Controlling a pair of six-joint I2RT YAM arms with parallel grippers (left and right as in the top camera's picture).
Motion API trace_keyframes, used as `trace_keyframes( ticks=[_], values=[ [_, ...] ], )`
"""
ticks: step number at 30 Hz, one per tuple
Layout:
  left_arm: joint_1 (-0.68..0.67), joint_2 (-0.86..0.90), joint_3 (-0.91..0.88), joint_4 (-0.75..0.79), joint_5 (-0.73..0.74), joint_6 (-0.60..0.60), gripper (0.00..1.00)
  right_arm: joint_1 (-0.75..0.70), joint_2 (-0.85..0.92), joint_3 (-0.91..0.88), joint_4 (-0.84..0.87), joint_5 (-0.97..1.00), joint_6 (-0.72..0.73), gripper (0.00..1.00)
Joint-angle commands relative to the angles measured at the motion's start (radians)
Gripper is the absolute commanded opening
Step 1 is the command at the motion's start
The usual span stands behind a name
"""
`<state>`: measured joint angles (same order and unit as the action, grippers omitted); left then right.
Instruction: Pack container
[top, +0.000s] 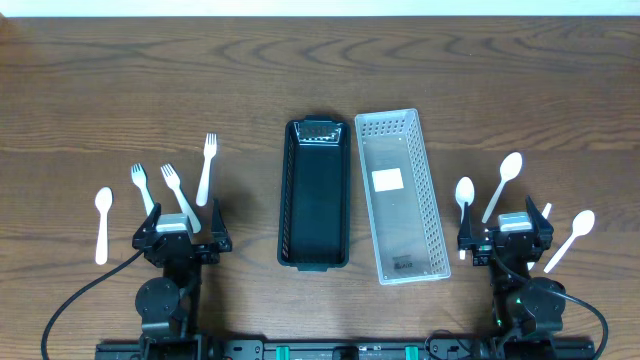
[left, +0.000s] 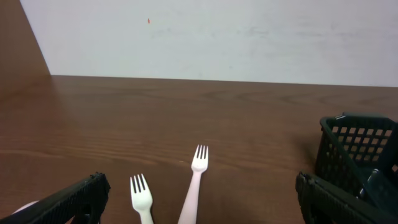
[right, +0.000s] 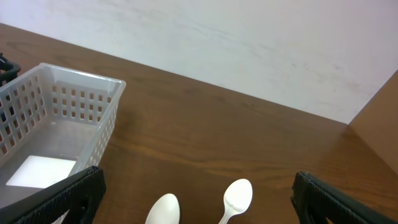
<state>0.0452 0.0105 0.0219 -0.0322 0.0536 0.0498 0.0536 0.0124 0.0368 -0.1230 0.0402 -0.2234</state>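
— Forks worry me most. Farthest left a lone spoon (top: 103, 222) lies by itself, then come the outer fork (top: 142, 186), the middle fork (top: 177, 194) and the long fork (top: 207, 166). The left hand (top: 182, 232) hangs over the handle ends of the last two, fingers spread wide, grasping nothing.

— And the danger?

— Flat, light plastic on a bare desk (top: 100, 80). Fingertips could scrape the wood and skid a fork away. Those two handles also lie close together, so one pinch might take both.

— The containers?

— The black basket (top: 317, 200) and the white basket (top: 400, 235) sit side by side at the centre, nearly touching, with no cutlery in either. A piece let go off-line could land in the wrong one or bridge the rims. A long handle released tilted might hang on an end wall.

— The right side?

— The near spoon (top: 464, 194) and the tall spoon (top: 504, 180) run toward the right hand (top: 505, 232), which is also released and empty. The far spoon (top: 572, 238) lies just right of it. The double-pick risk is the same there. Both arms heading for the centre together could also clash.
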Motion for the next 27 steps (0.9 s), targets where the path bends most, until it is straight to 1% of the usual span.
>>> trace_keyframes(
  ticks=[1,12,14,19,23,24,26,27],
  values=[
    [0.006,-0.005,-0.018,-0.033,0.011,0.002,0.98,-0.008,-0.006,-0.008,0.0,-0.007,0.006,0.99],
    [0.006,-0.005,-0.018,-0.033,0.011,0.002,0.98,-0.008,-0.006,-0.008,0.002,-0.007,0.005,0.99],
    [0.006,-0.005,-0.018,-0.029,0.005,0.003,0.98,-0.008,-0.006,-0.008,0.028,0.001,-0.021,0.99],
    [0.006,-0.005,-0.018,-0.033,0.003,0.002,0.98,-0.009,-0.006,-0.008,0.001,-0.003,-0.017,0.99],
    [0.006,-0.005,-0.018,-0.033,0.003,0.002,0.98,-0.008,-0.006,-0.008,0.011,-0.044,-0.016,0.99],
    [0.006,-0.005,-0.018,-0.021,0.002,0.003,0.98,-0.008,-0.006,-0.008,0.006,-0.045,0.013,0.99],
    [0.006,-0.005,-0.018,-0.012,0.003,-0.005,0.98,-0.008,-0.004,-0.008,0.0,-0.04,0.126,0.99],
    [0.006,-0.005,-0.018,-0.013,0.004,-0.037,0.98,-0.008,-0.003,-0.007,-0.001,-0.04,0.193,0.99]
  ],
)
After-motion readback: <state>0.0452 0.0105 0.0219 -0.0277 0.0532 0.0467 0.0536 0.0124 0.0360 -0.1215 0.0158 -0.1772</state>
